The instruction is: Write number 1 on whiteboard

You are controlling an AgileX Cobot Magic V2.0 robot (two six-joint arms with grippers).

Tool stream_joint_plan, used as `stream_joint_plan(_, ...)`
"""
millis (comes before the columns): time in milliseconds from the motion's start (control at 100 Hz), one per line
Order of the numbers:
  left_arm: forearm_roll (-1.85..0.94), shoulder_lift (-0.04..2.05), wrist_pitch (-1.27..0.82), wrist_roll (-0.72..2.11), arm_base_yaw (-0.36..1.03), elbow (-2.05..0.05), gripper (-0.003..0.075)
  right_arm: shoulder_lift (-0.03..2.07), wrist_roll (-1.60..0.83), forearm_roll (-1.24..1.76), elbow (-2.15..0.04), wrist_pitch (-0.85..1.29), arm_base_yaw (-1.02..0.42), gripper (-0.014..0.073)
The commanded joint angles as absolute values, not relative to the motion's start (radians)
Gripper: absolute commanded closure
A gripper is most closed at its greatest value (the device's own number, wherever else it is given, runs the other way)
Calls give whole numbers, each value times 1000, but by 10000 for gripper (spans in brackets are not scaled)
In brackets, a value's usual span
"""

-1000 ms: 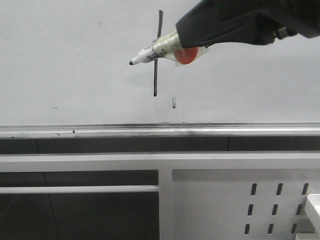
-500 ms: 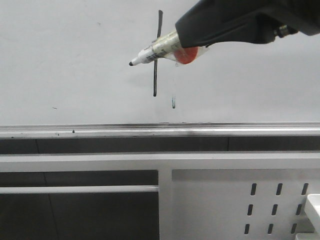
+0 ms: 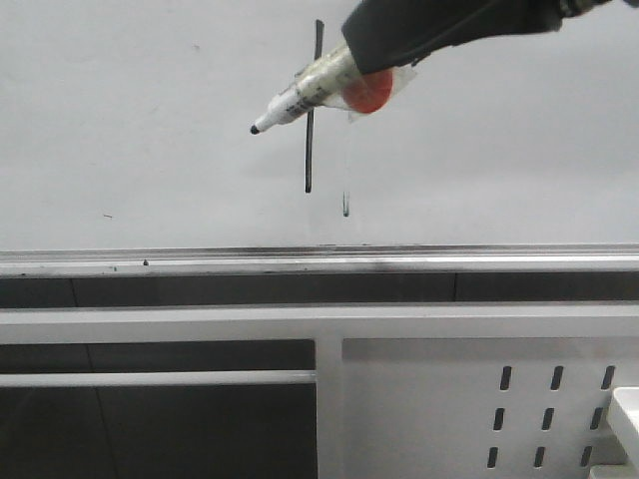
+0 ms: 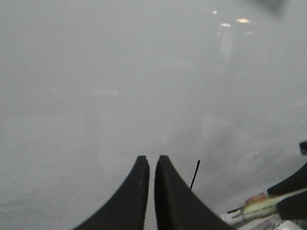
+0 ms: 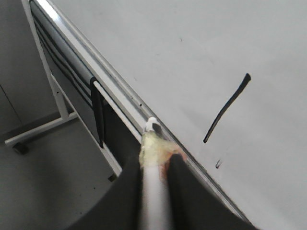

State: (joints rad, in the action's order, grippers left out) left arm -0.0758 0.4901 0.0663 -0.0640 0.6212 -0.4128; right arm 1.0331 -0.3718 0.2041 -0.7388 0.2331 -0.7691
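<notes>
The whiteboard (image 3: 140, 120) fills the background of the front view, with a silver tray rail (image 3: 200, 261) along its lower edge. The number 1 (image 3: 312, 140) is a long black vertical stroke on it; it also shows in the right wrist view (image 5: 225, 109) and the left wrist view (image 4: 194, 175). My right gripper (image 3: 374, 60) is shut on a white marker (image 3: 295, 100) wrapped in tape, tip pointing left, just off the board in front of the stroke. In the right wrist view the marker (image 5: 154, 187) sits between the fingers. My left gripper (image 4: 151, 160) is shut and empty, facing the board.
A short dark mark (image 3: 345, 205) lies beside the stroke's lower end. Below the rail stand a white frame bar (image 3: 200, 324) and a white perforated panel (image 3: 449, 399). The board's stand foot (image 5: 29, 136) shows in the right wrist view.
My right gripper has risen and tilted, its body moving up toward the frame's top; the marker tip has shifted slightly left. The stroke is unchanged.
</notes>
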Motion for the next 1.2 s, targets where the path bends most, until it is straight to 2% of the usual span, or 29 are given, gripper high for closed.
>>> stream_joint_plan(0, 0, 540, 104, -66, 649, -443, 603, 1025, -382, 191, -817, 281, -768, 643)
stream_joint_plan(110, 108, 600, 69, -66, 734, -443, 370, 1050, -382, 191, -883, 427, -768, 643)
stream_joint_plan(190, 200, 645, 69, -65, 816, -443, 276, 1075, -382, 193, -944, 553, -768, 643)
stream_joint_plan(330, 418, 733, 71, -65, 946, -443, 293, 1119, -382, 199, -1054, 729, -768, 643)
stream_joint_plan(450, 442, 799, 81, -65, 999, -443, 314, 1145, -382, 199, -1147, 823, -768, 643)
stream_joint_plan(680, 441, 914, 211, -65, 971, -449, 314, 1202, -382, 249, -1297, 1000, -768, 643)
stream_joint_plan(1190, 438, 1020, 280, -65, 956, -518, 314, 1215, -382, 267, -1326, 1018, -806, 643)
